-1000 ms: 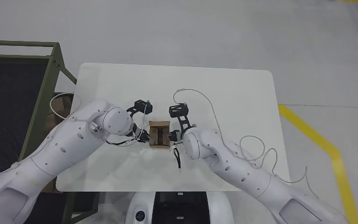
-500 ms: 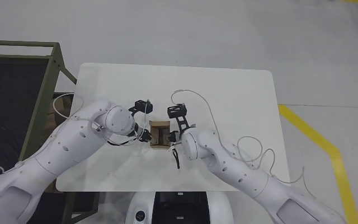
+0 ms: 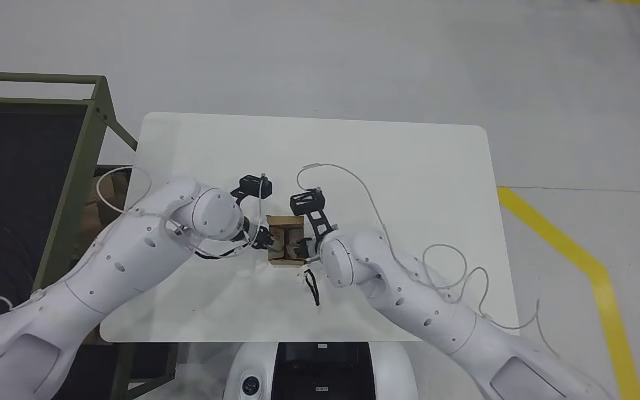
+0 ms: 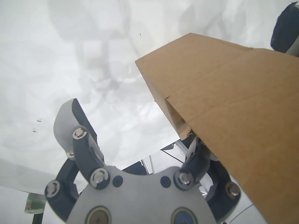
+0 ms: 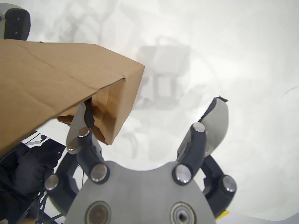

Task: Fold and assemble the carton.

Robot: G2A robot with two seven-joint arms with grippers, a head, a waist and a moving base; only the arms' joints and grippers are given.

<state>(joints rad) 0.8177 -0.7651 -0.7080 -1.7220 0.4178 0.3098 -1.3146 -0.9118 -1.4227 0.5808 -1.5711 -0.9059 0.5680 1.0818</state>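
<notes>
The carton [image 3: 285, 241] sits on the table [image 3: 400, 160] directly between the left tool [image 4: 133, 127] and right tool [image 5: 151, 110], equally near both, each spread apart with one finger slipped behind its nearer edge

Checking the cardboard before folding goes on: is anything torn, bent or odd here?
The carton has a ragged, frayed edge at its open end, where one finger of the right gripper sits inside. Otherwise nothing stands out.

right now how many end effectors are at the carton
2: left end effector at the carton's left end, right end effector at its right end, each with one finger inside.
</notes>
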